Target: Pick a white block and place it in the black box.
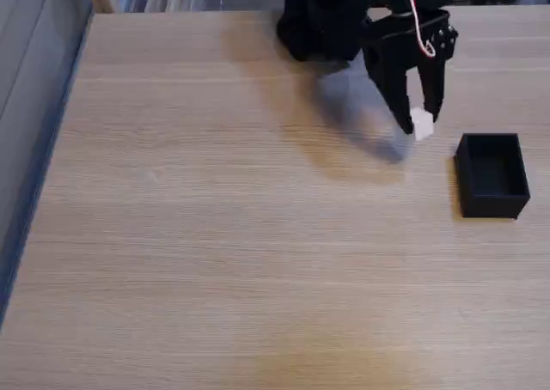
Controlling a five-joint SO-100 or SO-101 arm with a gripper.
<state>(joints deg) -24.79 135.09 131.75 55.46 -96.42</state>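
In the fixed view, the white block (422,123) is a tiny cube pinched between the tips of my black gripper (418,121), which is shut on it and holds it above the table; the gripper's shadow falls to its left. The black box (491,175), open-topped and empty as far as I can see, sits on the table to the right and a little nearer the camera than the held block. The arm's black body reaches in from the top edge.
The wooden table (215,235) stretches wide to the left and toward the front. Its left edge drops off along a grey floor strip (34,132). A white and red cable (418,16) runs down the arm.
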